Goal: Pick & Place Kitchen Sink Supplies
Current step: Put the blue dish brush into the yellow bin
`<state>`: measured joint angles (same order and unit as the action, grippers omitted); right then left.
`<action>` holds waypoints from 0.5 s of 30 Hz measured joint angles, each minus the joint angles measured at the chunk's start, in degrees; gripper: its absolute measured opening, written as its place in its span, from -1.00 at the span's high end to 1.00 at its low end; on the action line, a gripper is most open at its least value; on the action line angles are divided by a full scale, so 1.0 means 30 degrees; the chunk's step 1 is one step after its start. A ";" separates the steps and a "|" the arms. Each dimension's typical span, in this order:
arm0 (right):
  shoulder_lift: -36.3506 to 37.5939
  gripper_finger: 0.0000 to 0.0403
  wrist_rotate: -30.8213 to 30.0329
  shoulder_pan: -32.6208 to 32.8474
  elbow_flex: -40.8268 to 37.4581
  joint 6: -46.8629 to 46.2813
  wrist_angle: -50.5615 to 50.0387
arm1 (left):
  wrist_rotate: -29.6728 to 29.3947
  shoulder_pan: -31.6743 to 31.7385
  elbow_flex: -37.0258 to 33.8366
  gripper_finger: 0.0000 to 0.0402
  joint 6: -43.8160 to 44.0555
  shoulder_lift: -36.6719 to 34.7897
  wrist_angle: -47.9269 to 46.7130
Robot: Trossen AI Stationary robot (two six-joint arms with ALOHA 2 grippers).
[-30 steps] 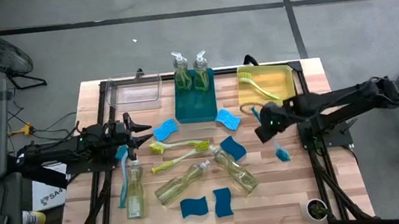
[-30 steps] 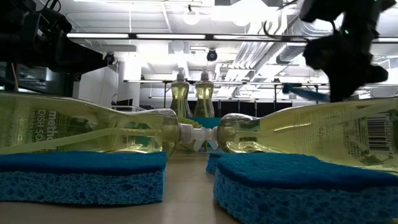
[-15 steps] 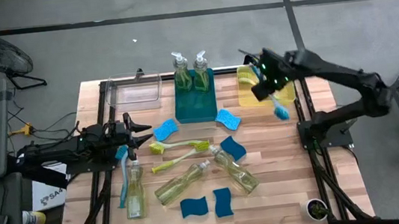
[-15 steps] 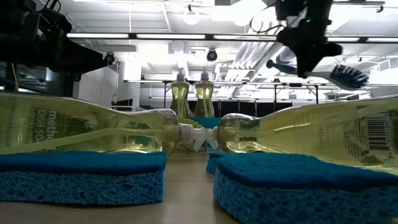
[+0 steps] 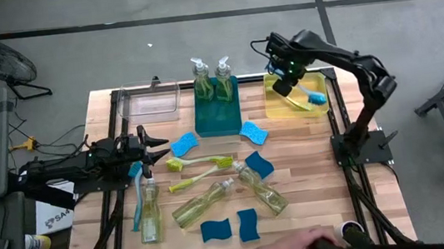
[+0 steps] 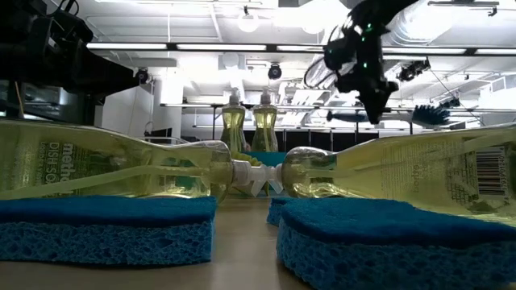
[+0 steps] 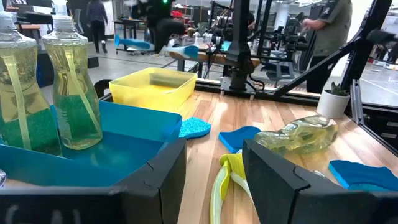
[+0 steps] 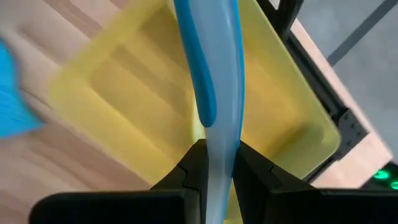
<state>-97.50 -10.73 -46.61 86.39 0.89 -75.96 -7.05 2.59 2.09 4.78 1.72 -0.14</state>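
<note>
Your right gripper [image 5: 284, 85] is reaching over the yellow bin [image 5: 277, 106], clamping the blue dish brush [image 5: 312, 96]. Your left gripper [image 5: 154, 146] is waiting half-open, gripping nothing.

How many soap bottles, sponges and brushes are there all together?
soap bottles: 5
sponges: 5
dish brushes: 5, counting the blue one in the right gripper
Total: 15

Glossy plastic brush [image 8: 210, 81] — porous sponge [image 6: 387, 242]
</note>
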 joint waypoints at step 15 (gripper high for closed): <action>-0.1040 0.78 -0.1674 -0.1210 -0.3635 0.3236 0.4676 | 0.0000 0.0002 -0.0005 0.23 0.0005 0.0005 -0.0002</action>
<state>-100.62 -15.76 -50.24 75.49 10.60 -61.93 -7.05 2.60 2.07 4.79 1.73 -0.15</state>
